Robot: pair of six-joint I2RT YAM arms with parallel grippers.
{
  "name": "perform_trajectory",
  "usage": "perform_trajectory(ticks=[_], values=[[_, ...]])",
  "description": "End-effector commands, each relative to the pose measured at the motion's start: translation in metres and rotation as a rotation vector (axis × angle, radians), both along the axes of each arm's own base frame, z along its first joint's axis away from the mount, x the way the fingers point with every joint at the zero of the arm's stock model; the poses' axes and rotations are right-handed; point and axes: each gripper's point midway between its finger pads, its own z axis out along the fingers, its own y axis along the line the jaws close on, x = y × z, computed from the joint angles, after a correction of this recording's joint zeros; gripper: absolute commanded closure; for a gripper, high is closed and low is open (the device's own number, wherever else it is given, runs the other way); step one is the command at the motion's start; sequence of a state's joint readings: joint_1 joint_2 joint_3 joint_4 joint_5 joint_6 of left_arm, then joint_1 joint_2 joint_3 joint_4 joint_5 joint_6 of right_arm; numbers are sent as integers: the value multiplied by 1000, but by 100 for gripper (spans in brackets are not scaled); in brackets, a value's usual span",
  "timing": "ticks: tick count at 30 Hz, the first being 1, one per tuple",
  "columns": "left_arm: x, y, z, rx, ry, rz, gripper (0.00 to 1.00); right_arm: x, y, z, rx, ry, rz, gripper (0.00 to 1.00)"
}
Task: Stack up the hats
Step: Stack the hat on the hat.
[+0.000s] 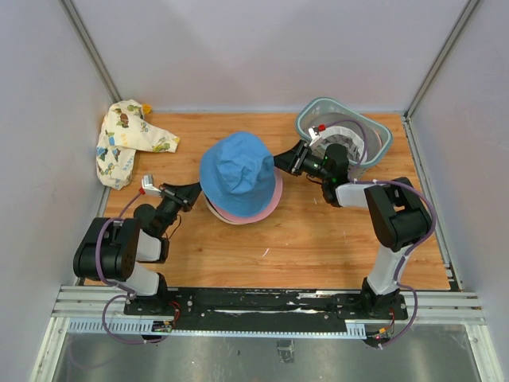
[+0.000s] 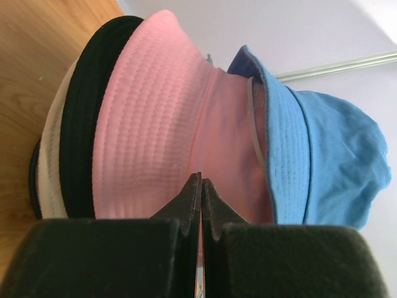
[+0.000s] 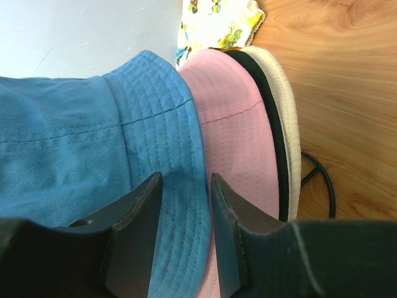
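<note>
Blue cloth tops the pile: the blue hat [image 1: 237, 171] sits over the pink hat [image 1: 269, 204], black hat [image 2: 84, 124] and cream hat [image 2: 49, 167] at mid-surface [image 1: 318, 247], so most of the stacking looks done. The patterned cloth [image 1: 123, 143] lies apart at the far left corner, unstacked. The left tool [image 2: 200, 181] is pressed together at the pink brim. The right tool [image 3: 186, 180] is half-spread astride the blue brim.

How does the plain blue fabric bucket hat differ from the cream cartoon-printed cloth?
Pattern: the blue fabric bucket hat is plain; the cream cartoon-printed cloth carries small coloured pictures. Place: the blue one tops the stack; the cream one lies alone at the far left. Pose: the blue one sits crown-up and rounded; the cream one lies crumpled. Both are soft fabric.
</note>
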State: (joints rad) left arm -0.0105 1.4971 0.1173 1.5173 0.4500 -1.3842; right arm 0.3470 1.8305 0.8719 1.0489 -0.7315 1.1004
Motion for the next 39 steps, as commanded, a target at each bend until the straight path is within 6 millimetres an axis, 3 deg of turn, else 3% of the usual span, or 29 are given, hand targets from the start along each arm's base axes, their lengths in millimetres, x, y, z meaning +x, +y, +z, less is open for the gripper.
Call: perform_trajectory(ticks=[1, 3, 5, 8, 11, 15, 21, 32, 39], values=[[-20, 6, 55, 15, -294, 29, 100, -3, 6, -1, 4, -10, 20, 63], [-25, 10, 55, 18, -296, 47, 94, -3, 6, -2, 3, -9, 21, 63], [-30, 15, 56, 14, -298, 70, 82, -3, 6, 0, 6, -15, 21, 64], [-42, 21, 64, 2, -327, 101, 57, -3, 7, 1, 6, -17, 23, 64], [-50, 23, 74, -2, -361, 112, 48, -4, 6, 0, 5, -15, 23, 64], [-52, 21, 89, 10, -398, 107, 41, -4, 7, 0, 6, -17, 24, 64], [-43, 15, 94, 73, -389, 80, 34, -2, 8, 2, 14, -18, 24, 64], [-31, 15, 69, 128, -284, 76, 32, -2, 9, 5, 15, -25, 31, 64], [-22, 11, 64, 165, -243, 52, 28, -2, 10, 6, 17, -27, 31, 64]])
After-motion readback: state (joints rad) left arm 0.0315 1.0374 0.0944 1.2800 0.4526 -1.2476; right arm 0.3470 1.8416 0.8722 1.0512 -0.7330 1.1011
